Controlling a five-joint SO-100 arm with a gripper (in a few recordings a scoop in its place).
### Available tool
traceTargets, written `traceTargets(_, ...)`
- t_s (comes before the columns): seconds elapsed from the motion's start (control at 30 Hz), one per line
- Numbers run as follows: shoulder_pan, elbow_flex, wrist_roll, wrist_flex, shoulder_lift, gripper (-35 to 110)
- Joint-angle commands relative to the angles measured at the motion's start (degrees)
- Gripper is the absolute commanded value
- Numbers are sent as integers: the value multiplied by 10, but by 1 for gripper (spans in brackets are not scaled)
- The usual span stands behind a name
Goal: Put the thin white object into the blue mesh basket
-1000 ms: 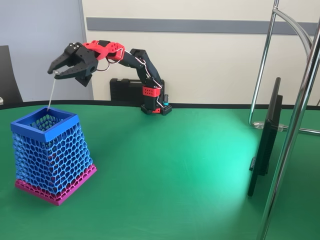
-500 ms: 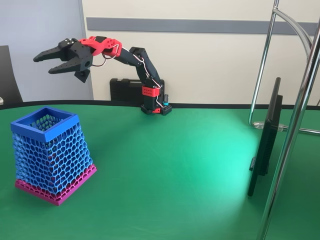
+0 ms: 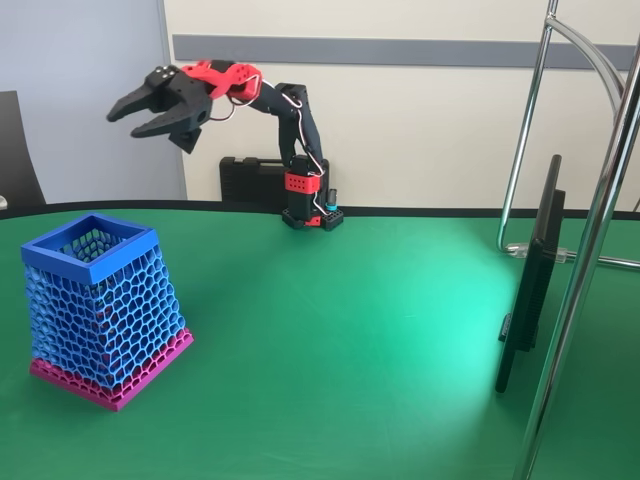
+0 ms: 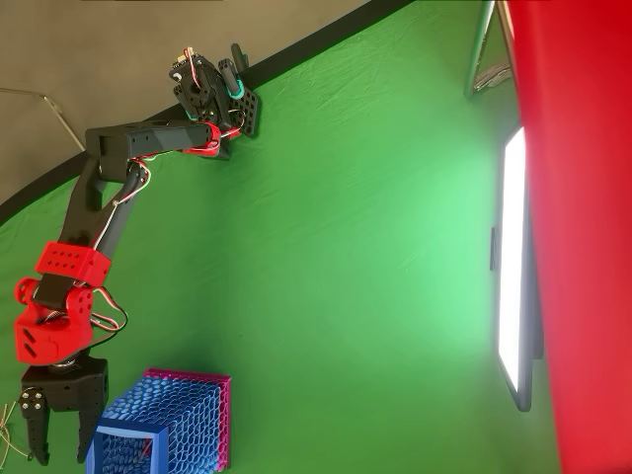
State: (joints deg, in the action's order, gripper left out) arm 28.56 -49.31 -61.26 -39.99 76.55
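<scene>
Fixed view: the gripper [image 3: 125,115] hangs high over the green table [image 3: 350,330], its jaws spread wide with nothing between them, pointing left and slightly down, above and somewhat behind the basket [image 3: 100,305]. A second ago the same jaws were pinched on the top of the stick, which dangled with its lower end just above the basket's square rim; half a second ago they had already sprung apart and the stick was gone from them. Since then the arm has pulled back toward its base and lifted a little. The stick itself cannot be made out against the honeycomb mesh here. In the overhead view the gripper [image 4: 61,434] sits just beside the basket [image 4: 168,425], fingers parted, and a thin slanted sliver shows inside the basket's mouth near the rim, too small to call the stick with certainty. Nothing white lies on the cloth around the basket, so the drop most likely landed inside and the task looks finished, with only the arm's retreat remaining.
</scene>
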Motion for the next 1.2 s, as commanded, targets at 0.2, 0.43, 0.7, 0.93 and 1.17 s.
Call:
traceTargets(0.2,-74,-205,44,32,221,12)
traceTargets(0.43,-152,-395,140,65,392,11)
traceTargets(0.7,-237,-602,284,82,590,6)
traceTargets(0.93,-262,-773,409,96,748,1)
traceTargets(1.17,-274,-942,499,101,874,0)
